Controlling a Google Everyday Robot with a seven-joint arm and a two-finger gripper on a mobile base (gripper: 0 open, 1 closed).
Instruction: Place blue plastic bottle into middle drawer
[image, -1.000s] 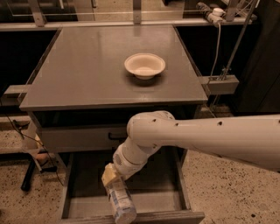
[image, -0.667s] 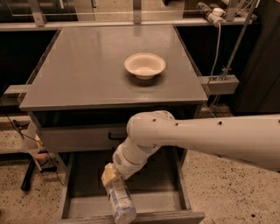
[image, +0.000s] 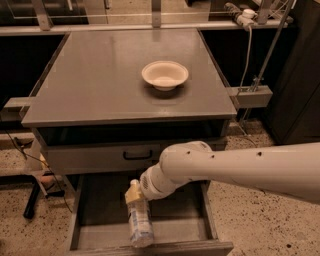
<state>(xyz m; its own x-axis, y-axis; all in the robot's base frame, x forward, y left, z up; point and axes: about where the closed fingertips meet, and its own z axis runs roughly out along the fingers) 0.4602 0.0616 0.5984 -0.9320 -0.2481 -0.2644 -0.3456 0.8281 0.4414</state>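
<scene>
The blue plastic bottle (image: 140, 222), clear with a pale label, hangs lengthwise over the open middle drawer (image: 100, 205), its lower end above the drawer's front edge. My gripper (image: 134, 196) is at the end of the white arm that reaches in from the right. It is shut on the bottle's upper end, just below the closed drawer front. A yellowish fingertip (image: 133, 193) shows beside the bottle's neck; the rest of the gripper is hidden by the wrist.
A white paper bowl (image: 165, 75) sits on the grey cabinet top (image: 100, 85). The closed drawer front with a black handle (image: 137, 155) is above the open drawer. Cables and a stand (image: 250, 50) are at the right, speckled floor around.
The arm and bottle have shifted very slightly to the right; the arm is also a little lower, and the bottle hangs more upright.
</scene>
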